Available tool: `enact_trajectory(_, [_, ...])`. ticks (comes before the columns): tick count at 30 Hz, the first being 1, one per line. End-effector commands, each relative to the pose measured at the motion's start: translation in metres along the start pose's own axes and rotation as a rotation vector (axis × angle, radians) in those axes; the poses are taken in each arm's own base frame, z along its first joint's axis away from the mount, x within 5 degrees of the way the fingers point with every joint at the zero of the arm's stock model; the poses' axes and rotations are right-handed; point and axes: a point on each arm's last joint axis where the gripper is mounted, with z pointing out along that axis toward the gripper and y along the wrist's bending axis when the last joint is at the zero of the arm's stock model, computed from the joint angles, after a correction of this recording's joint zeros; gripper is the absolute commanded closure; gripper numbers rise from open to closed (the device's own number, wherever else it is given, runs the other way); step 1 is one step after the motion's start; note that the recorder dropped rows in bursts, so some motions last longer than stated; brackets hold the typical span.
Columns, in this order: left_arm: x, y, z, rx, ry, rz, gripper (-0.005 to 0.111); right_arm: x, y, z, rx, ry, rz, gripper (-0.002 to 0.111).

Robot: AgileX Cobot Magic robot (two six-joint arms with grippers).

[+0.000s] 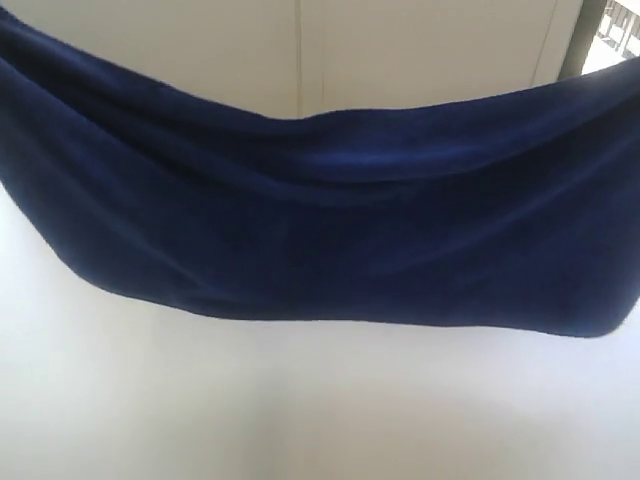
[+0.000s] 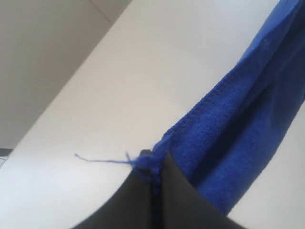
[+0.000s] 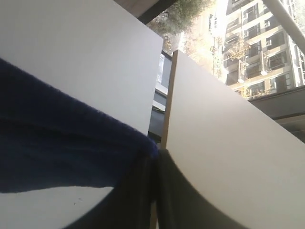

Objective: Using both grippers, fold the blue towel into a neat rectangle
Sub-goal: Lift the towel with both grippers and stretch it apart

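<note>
We've got the blue towel point(image 1: 320, 230) hanging over the surface point(image 1: 300, 410), strung left to right between the left pincer point(image 2: 153, 162) and right pincer point(image 3: 155, 156), each clamped on a corner. Looks mid-fold to us, no neat rectangle laid down yet.

The blue towel point(image 1: 320, 230) sags, stretched between the left hand point(image 2: 153, 164) and right hand point(image 3: 155, 160).

No text, label, brand, number or sign can be read in any view.
</note>
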Motion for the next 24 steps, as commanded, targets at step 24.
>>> enact_trajectory(24, [0.134, -0.063, 0.163, -0.006, 0.204, -0.348, 0.107, -0.023, 0.084, 0.116, -0.098, 0.119, -0.103, 0.108])
